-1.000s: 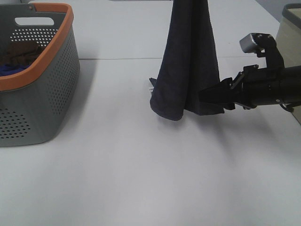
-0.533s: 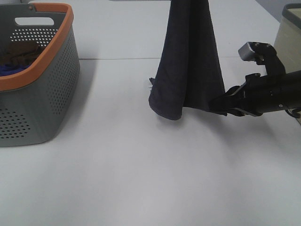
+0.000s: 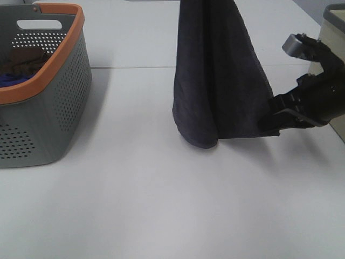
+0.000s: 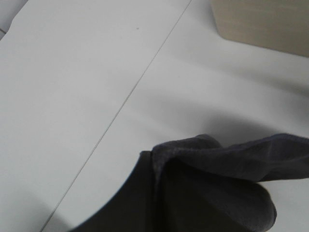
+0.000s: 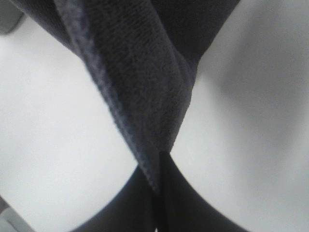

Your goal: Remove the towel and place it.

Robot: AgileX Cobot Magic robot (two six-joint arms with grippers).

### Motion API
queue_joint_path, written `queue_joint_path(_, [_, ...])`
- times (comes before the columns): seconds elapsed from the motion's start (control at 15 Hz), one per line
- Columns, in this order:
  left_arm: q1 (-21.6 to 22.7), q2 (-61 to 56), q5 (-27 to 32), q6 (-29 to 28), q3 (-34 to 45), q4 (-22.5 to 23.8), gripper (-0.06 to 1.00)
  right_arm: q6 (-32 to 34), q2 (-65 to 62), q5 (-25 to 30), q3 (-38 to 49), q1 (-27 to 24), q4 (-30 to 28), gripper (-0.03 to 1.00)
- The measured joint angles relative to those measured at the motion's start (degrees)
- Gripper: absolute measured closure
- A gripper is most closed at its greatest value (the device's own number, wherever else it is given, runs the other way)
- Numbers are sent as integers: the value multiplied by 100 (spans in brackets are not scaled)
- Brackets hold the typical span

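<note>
The dark navy towel (image 3: 218,81) hangs in the air over the middle of the white table (image 3: 161,205), its top running out of the exterior high view. My right gripper (image 3: 271,123) is shut on the towel's lower right corner and draws it out sideways; the right wrist view shows the towel (image 5: 140,82) pinched where the two dark fingers (image 5: 130,203) meet. The left gripper is out of the exterior view; in the left wrist view a dark finger (image 4: 130,203) is pressed against a bunched fold of the towel (image 4: 217,159), holding it from above.
A grey perforated basket (image 3: 48,108) with an orange rim stands at the left, with brown and bright blue cloth inside. A beige box (image 3: 334,48) sits at the right edge, behind my right arm. A table seam (image 3: 129,67) runs across the back.
My right gripper closed on the towel's lower corner and pulled it right and slightly to the front, spreading the hanging cloth wider. The top of the towel stayed held.
</note>
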Motion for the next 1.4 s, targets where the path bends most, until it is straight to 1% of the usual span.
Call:
queue_joint_path(0.13, [0, 6, 69, 6, 0, 315, 94, 1702, -40, 1026, -928, 0, -1753, 97])
queue_joint_path(0.2, [0, 6, 69, -11, 0, 344, 94, 2298, -46, 1530, -1375, 0, -2384, 97])
queue_joint_path(0.27, [0, 6, 74, -46, 0, 344, 94, 3168, -46, 2126, -2240, 0, -3203, 97])
queue_joint_path(0.33, [0, 6, 74, -201, 0, 407, 94, 3386, -46, 2309, -2636, 0, -3421, 97])
queue_joint_path(0.4, [11, 11, 74, -292, 0, 476, 94, 3455, -46, 2384, -2842, 0, -3524, 97])
queue_joint_path(0.47, [40, 17, 74, -550, 0, 647, 94, 3518, -46, 2441, -3197, 0, -3673, 97])
queue_joint_path(0.53, [103, 57, 74, -814, 0, 865, 94, 3552, -40, 2452, -3581, 0, -3810, 97])
queue_joint_path(0.67, [298, 132, 74, -1106, 0, 1043, 94, 3558, 195, 2464, -4251, 0, -3908, 97])
queue_joint_path(0.73, [413, 160, -52, -1249, 0, 1066, 94, 3558, 407, 2464, -4549, 0, -3919, 97])
queue_joint_path(0.87, [676, 235, -607, -1558, 0, 1071, 94, 3478, 877, 2384, -5214, 0, -3925, 97])
queue_joint_path(0.93, [739, 275, -745, -1599, 0, 1071, 94, 3426, 1008, 2343, -5397, 0, -3925, 97])
queue_joint_path(1.0, [842, 350, -1123, -1656, 0, 1049, 94, 3317, 1272, 2280, -5741, 0, -3925, 97])
queue_joint_path(1.13, [1031, 596, -2068, -1696, 0, 1043, 94, 3123, 1805, 2074, -6526, 0, -3925, 97])
queue_joint_path(1.2, [1209, 905, -3105, -1696, 0, 1071, 94, 2956, 2384, 1690, -7242, 0, -3925, 97])
queue_joint_path(1.33, [1364, 1209, -4211, -1702, 0, 1100, 94, 2670, 2848, 1238, -7895, 0, -3925, 97])
queue_joint_path(1.4, [1421, 1329, -4601, -1702, 6, 1117, 94, 2527, 3060, 991, -8165, 0, -3919, 97])
